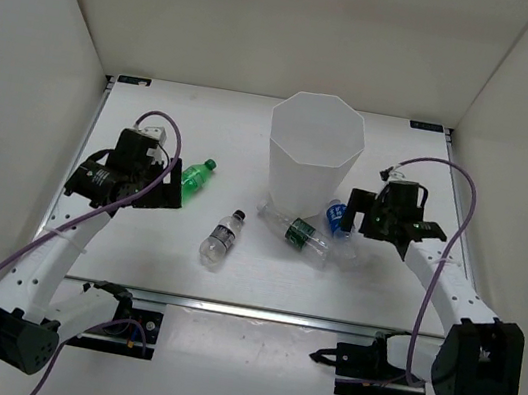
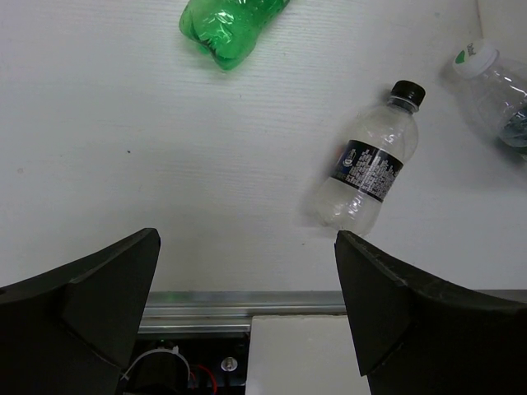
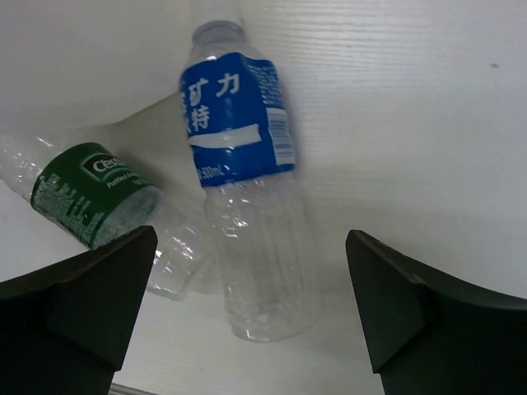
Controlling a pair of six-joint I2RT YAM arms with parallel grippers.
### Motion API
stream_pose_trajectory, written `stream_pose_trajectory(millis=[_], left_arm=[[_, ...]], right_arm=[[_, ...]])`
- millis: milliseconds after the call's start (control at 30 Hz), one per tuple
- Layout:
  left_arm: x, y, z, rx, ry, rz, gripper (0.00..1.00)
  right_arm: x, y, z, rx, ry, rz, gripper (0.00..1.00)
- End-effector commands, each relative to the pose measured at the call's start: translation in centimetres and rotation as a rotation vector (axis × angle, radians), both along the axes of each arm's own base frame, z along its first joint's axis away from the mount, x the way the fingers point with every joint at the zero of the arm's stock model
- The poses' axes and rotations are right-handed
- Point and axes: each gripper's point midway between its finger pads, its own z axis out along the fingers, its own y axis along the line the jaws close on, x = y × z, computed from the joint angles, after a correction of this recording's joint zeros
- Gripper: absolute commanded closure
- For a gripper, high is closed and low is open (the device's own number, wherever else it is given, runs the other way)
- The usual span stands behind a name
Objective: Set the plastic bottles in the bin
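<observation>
Nothing shows inside the upright bin [image 1: 314, 155] and all four bottles lie on the worktop [image 1: 259, 288], so this looks like the first pick. The right pincer [image 3: 251, 243], jaws apart and empty, hangs over the blue-label bottle [image 3: 239, 148], which lies beside the green-label bottle [image 3: 90, 202] near the bin's foot; next it must drop, close across the body and lift over the rim. The left pincer [image 2: 247, 240], also apart and empty, hovers near the green bottle [image 2: 230, 25] and the grey-label bottle [image 2: 370, 169].
</observation>
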Motion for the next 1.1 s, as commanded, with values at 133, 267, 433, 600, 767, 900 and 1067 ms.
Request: stream_pose_trajectory(millis=[133,267,433,600,767,900,1067], left_arm=[[-0.3,-0.3,0.4,-0.013,-0.019,-0.023,0.02],[-0.6,-0.2,0.4,-0.009,-0.016,-0.018,0.02],[-0.9,-0.2,0.5,-0.007,-0.007,-0.02,0.01],[-0.3,-0.2,0.7,0.001,-0.007,-0.022,0.01],[0.0,-0.4,1.3,0.001,-0.031,-0.028,0.02],[-0.1,-1.6,0.2,-0.045,-0.026,-0.067,0.02],[0.2,-2.1,-1.1,-0.039,-0.013,-0.082,0.01]], right_arm=[[2.9,1.8,-2.3,-0.014,-0.032,0.007,0.07],[2.8,1.7,-4.1,-0.018,-0.003,-0.038,0.14],[2.3,1.0,-5.7,-0.006,0.009,-0.08,0.22],[2.0,0.0,-5.7,-0.085,-0.011,-0.11,0.55],[2.4,-2.2,-1.9,-0.04,-0.074,-0.176,0.65],[3.3,-5.8,6.4,-0.051,-0.273,-0.274,0.72],[4.7,-5.8,19.9,-0.094,-0.566,-0.217,0.75]])
